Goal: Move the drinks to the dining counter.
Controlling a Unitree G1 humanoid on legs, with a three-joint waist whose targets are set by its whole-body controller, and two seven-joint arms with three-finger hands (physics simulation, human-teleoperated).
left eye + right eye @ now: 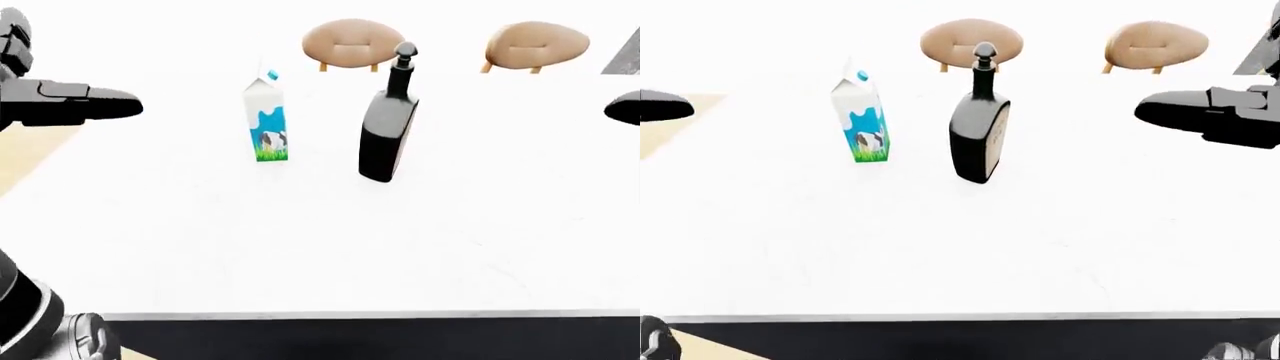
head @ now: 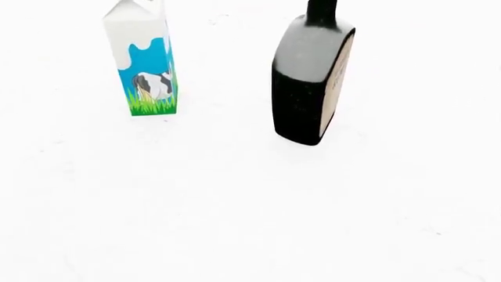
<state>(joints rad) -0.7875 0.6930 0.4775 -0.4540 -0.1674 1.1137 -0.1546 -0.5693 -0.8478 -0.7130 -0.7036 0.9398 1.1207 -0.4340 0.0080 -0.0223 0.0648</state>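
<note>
A milk carton [image 1: 266,120] and a black glass bottle [image 1: 386,129] stand upright on the white dining counter [image 1: 300,247], side by side but apart, both nearer the counter's far edge than its near dark-trimmed edge. The carton is to the left, the bottle with its round stopper to the right. The left hand [image 1: 70,106] hangs at the left edge of the left-eye view, well apart from the carton, holding nothing, fingers stretched out. The right hand [image 1: 1210,114] hangs at the right edge of the right-eye view, well clear of the bottle, also holding nothing and extended. Two tan stools [image 1: 352,43] sit beyond the counter's far edge.
</note>
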